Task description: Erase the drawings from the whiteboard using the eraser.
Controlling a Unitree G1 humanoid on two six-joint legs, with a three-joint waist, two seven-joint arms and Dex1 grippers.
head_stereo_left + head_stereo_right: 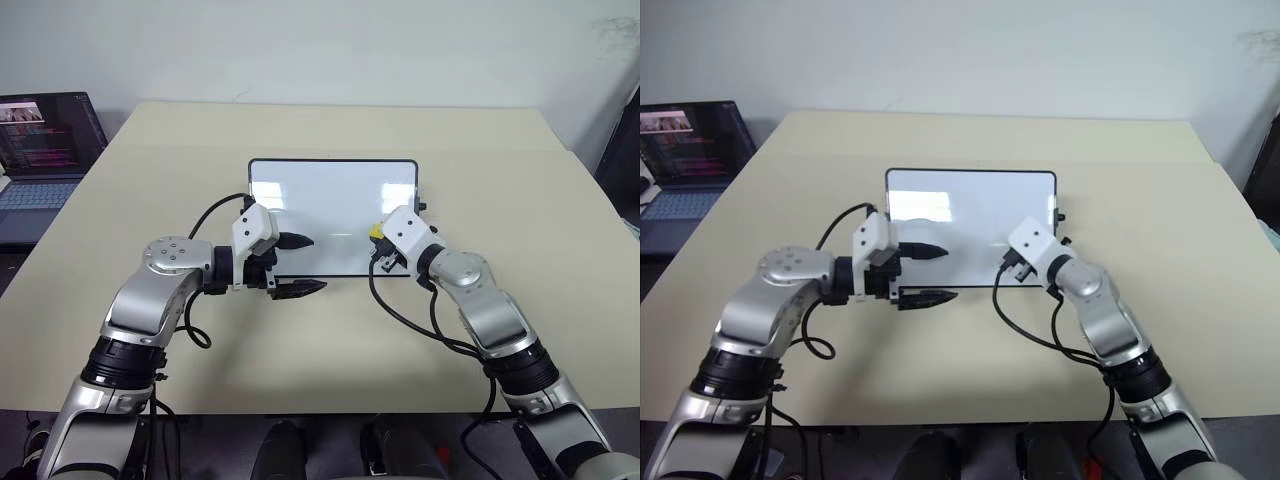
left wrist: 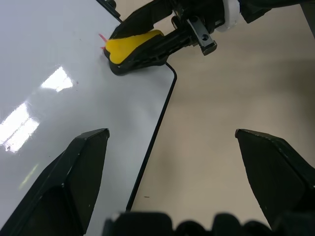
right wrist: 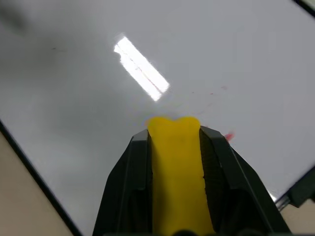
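At the far left edge of the pale beige surface [image 1: 150,180] an open dark laptop [image 1: 45,150] sits untouched. My left hand [image 1: 298,264] hovers over the near left part of the glossy white whiteboard with its thin black frame [image 1: 330,190], black fingers spread wide with nothing between them — one finger over the board, the other just past its near edge. The board lies at the middle of the surface, long side toward me.

Further right, my right hand [image 3: 174,162] is clamped on the small yellow block eraser [image 3: 174,167], whose tip presses onto the board near its near right corner. Most of the white face looks clean; of the red marker drawings [image 3: 229,136] I see just a small red smear beside the eraser's tip and a few faint red specks above it — the rest seems wiped away. I judge the job nearly finished: a short pass over that last red trace by the right edge is what remains.
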